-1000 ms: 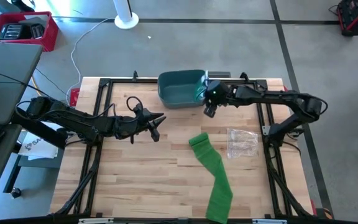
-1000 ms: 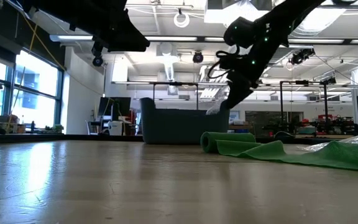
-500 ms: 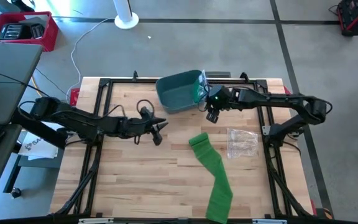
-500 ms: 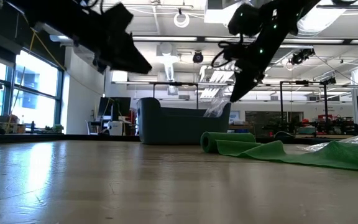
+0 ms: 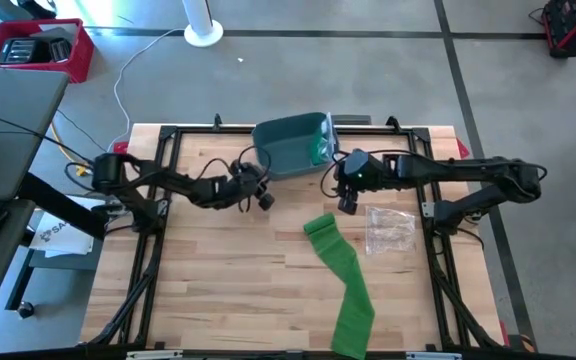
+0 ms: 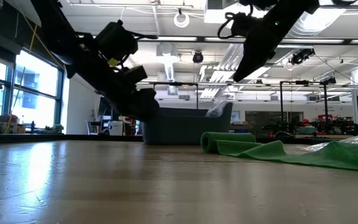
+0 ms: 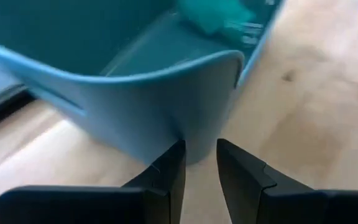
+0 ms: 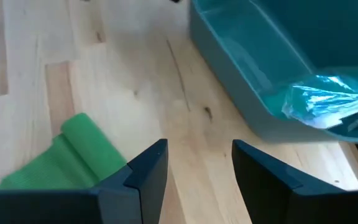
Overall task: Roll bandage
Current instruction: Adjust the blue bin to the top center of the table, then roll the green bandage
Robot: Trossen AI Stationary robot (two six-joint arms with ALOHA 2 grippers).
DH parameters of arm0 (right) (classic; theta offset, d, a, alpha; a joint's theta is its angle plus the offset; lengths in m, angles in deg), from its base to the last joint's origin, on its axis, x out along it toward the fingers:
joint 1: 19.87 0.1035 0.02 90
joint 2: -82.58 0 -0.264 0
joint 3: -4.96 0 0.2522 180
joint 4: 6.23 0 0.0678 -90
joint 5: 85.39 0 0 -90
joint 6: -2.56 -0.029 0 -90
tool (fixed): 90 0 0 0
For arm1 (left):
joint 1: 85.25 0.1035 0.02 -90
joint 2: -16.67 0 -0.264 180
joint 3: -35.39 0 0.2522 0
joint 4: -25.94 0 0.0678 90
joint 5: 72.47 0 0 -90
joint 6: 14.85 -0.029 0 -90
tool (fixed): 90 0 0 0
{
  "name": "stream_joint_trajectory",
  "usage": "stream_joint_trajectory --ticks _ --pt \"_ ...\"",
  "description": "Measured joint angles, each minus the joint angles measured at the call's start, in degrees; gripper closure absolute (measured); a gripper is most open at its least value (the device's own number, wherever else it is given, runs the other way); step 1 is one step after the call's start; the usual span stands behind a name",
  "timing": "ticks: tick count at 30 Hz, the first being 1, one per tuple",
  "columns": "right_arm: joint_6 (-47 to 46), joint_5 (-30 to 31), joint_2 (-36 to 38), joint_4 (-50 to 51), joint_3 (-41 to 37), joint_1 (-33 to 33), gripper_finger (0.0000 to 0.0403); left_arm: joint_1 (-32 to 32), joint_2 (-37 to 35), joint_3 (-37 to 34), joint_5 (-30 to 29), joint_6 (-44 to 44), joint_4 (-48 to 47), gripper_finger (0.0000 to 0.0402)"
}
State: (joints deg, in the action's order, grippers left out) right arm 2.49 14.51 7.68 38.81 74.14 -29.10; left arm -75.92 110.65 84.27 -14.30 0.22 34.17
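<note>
A long green bandage lies flat on the wooden table and runs toward the near edge. Its far end is rolled up a little; that end also shows in the low view and the right wrist view. My right gripper is open and empty. It hangs above the table between the bandage's rolled end and the teal bin. My left gripper is low at the bin's near left corner, open by a narrow gap and empty. I cannot tell whether it touches the bin wall.
The teal bin stands at the table's far middle with a crinkled plastic wrapper in it at its right end. A clear plastic bag lies right of the bandage. There is bare wood on the table's left and near left.
My left gripper has come down to the bin's near left corner. My right gripper has drawn back from the bin's right end toward the near edge and now hangs over the table near the bandage's rolled end.
</note>
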Motion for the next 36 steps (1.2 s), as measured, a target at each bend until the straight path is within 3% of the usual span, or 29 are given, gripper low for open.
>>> stream_joint_trajectory --ticks 8,18,22,25,30,36 --pt "0.00 0.01 -0.02 0.81 0.00 1.83 0.0231 5.83 1.16 0.00 -0.40 -6.03 5.13 0.0314" --pt "-0.05 -0.21 -0.05 2.90 0.00 1.91 0.0231 7.04 1.02 0.00 -0.23 -7.38 5.02 0.0314" --pt "0.12 -5.77 -0.02 10.26 0.00 2.61 0.0231 4.79 -0.84 0.00 -0.36 -7.69 0.63 0.0314" --pt "0.88 -13.56 -0.09 12.80 -0.12 3.60 0.0231 2.48 -3.72 -0.01 -0.42 -4.83 -3.82 0.0314" --pt "8.49 -29.39 0.39 3.81 -8.12 3.69 0.0231 -3.35 -8.79 0.00 0.56 0.57 -9.73 0.0314" --pt "-0.89 -30.09 0.33 -18.61 -22.98 -1.35 0.0231 -10.42 -8.16 0.00 15.44 9.57 -8.90 0.0314"
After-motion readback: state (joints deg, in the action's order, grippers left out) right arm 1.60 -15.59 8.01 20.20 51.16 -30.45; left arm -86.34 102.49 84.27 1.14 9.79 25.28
